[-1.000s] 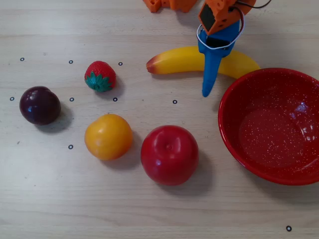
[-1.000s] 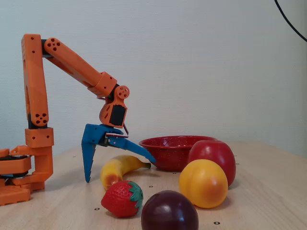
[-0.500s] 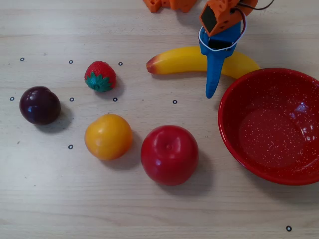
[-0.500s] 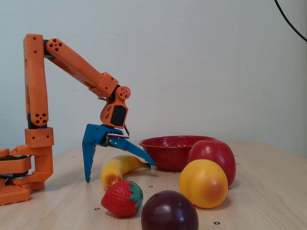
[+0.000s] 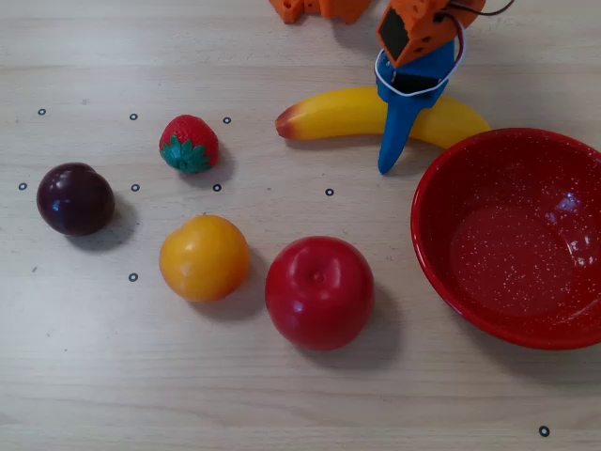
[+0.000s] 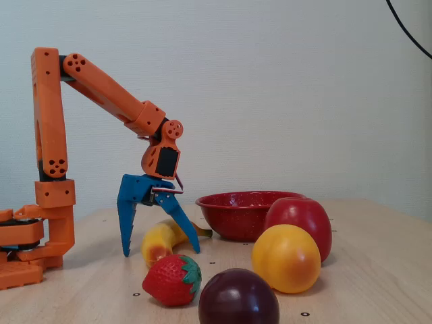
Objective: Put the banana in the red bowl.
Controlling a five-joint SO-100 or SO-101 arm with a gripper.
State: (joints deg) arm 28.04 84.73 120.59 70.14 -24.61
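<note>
The yellow banana [image 5: 338,113] lies on the wooden table at the back, its orange-red tip pointing left in the overhead view. It also shows in the fixed view [image 6: 160,243]. My gripper [image 5: 394,122] has blue fingers and is open. It is lowered over the banana's middle, with one finger on each side in the fixed view [image 6: 160,251] and the tips near the table. I cannot tell whether the fingers touch the banana. The red speckled bowl [image 5: 427,202] stands empty just right of the banana, and shows behind it in the fixed view [image 6: 236,216].
A strawberry [image 5: 189,143], a dark plum [image 5: 75,198], an orange fruit [image 5: 205,257] and a red apple [image 5: 319,292] lie left of the bowl. The orange arm base [image 6: 40,223] stands at the left in the fixed view.
</note>
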